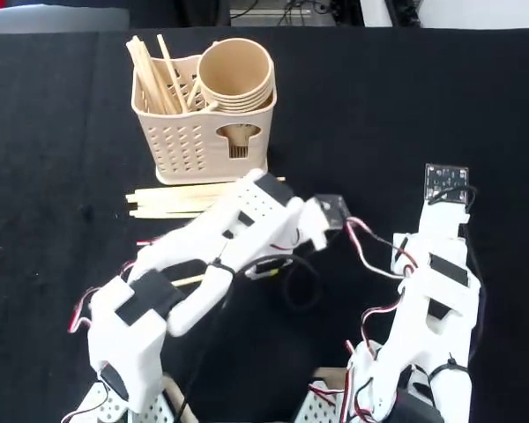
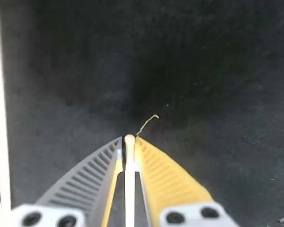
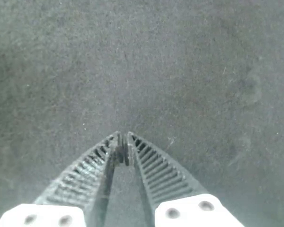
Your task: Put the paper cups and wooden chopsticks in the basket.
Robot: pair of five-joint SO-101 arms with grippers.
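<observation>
A black cloth (image 1: 53, 132) covers the table from edge to edge, its nap flecked with pale lint in the wrist views. At about 11 o'clock from the table's centre stands a cream perforated basket (image 1: 187, 141). A stack of paper cups (image 1: 236, 72) sits in its right half and a bundle of wooden chopsticks (image 1: 152, 75) leans upright in its left. More loose chopsticks (image 1: 169, 201) lie flat on the cloth at the basket's 6 o'clock, just in front of its base.

The left arm (image 1: 238, 225) stretches from 7 o'clock toward the centre. The left gripper (image 2: 128, 142), one finger grey and one yellow, is pressed together on a single chopstick (image 2: 129, 184), whose rounded tip shows between the fingertips above bare cloth. A pale thread (image 2: 149, 123) lies just beyond it.

The right arm (image 1: 436, 291) stands at 4 o'clock. The right gripper (image 3: 122, 142) hangs over bare cloth, its fingers closed on nothing.

Beyond the table's far edge, cables (image 1: 282, 11) trail across a light floor beside a grey object (image 1: 57, 18).
</observation>
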